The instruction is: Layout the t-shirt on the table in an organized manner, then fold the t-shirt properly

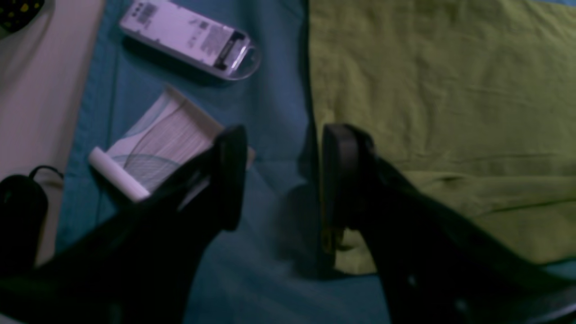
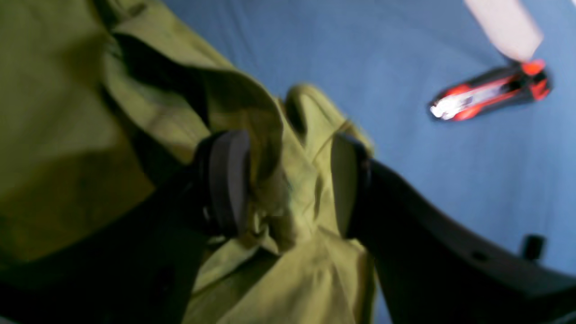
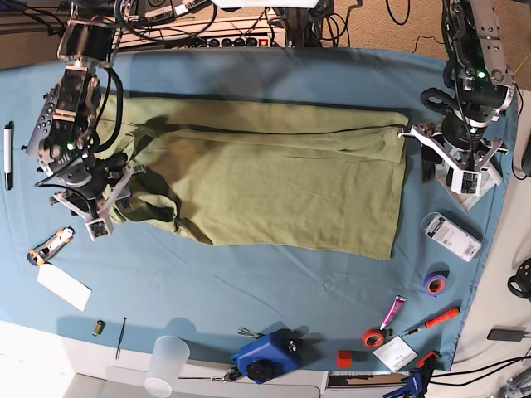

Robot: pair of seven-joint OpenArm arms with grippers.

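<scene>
Olive t-shirt (image 2: 279,180) bunched between parted right end effector (image 2: 290,184) pads; left end effector (image 1: 283,175) agape, empty.

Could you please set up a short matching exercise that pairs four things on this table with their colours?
Things:
1. t-shirt
2. table cloth
3. tape roll
4. box cutter

Colours:
A. purple
B. orange and black
C. olive green
D. teal blue

Pairs: 1-C, 2-D, 3-A, 4-B
</scene>
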